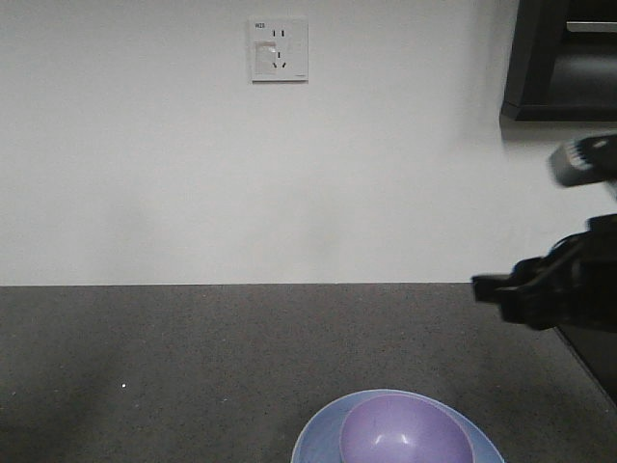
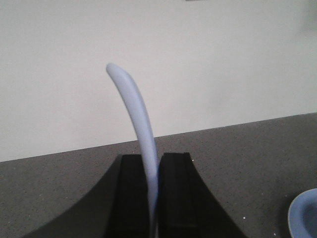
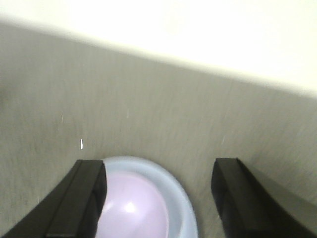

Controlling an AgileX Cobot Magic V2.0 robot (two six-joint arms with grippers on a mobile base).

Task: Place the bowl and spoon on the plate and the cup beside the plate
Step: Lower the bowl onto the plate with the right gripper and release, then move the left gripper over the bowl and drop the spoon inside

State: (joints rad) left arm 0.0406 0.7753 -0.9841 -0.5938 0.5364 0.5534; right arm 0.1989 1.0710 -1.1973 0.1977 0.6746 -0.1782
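Exterior front-facing view: you are looking at a small round glossy lavender-purple bowl [image 1: 405, 436] sitting on a wider round light-blue shallow plate [image 1: 312, 431] at 6 o'clock, both being cut off by the frame's bottom edge.
Surface: the plate is resting on a dark speckled grey countertop [image 1: 145, 357].
Right arm [image 1: 559, 285]: your black arm is reaching in at 3 o'clock, well apart from the plate.
Left gripper [image 2: 152, 161]: in the left wrist view its two black fingers are clamping the thick handle of a short pale bluish-white soup spoon [image 2: 140, 130].
Spoon: the handle is rising between the fingers and curving toward 11 o'clock; its scoop end is lying out of sight.
Plate edge: a sliver is showing at 4 o'clock in that view.
Right gripper [image 3: 158, 169]: its fingers are standing wide apart, gripping nothing, hovering over the counter.
Bowl and plate: in the right wrist view they are showing at 6 o'clock, beside the left-hand finger.
Background: a white wall [image 1: 145, 174] is carrying a white socket [image 1: 279, 48] at 12 o'clock.
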